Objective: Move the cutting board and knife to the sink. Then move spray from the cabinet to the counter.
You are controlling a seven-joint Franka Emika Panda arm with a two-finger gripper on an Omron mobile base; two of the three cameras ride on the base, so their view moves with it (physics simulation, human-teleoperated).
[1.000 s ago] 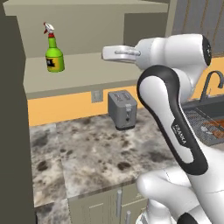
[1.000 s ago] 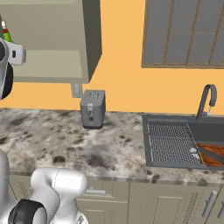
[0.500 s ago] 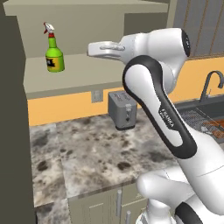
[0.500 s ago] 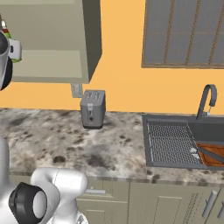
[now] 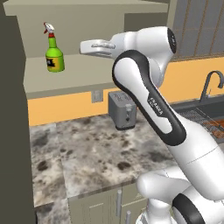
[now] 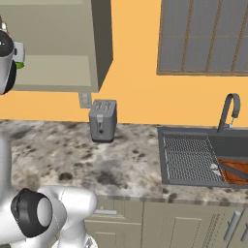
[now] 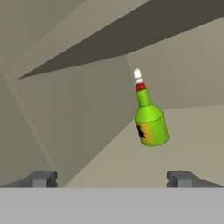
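Jaws spread wide, empty, facing the spray (image 7: 150,118); cutting board (image 6: 236,172) cut off in sink (image 6: 193,135).

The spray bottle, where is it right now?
The spray bottle stands upright on the open wall cabinet's shelf, left in the left base view, untouched; the open gripper sits just to its right.

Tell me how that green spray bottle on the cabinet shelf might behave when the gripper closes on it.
The spray stands upright, tall and narrow, so a nudge near its neck would probably tip it. Its round, smooth-looking body may slip or twist between flat fingers. It looks small, likely light.
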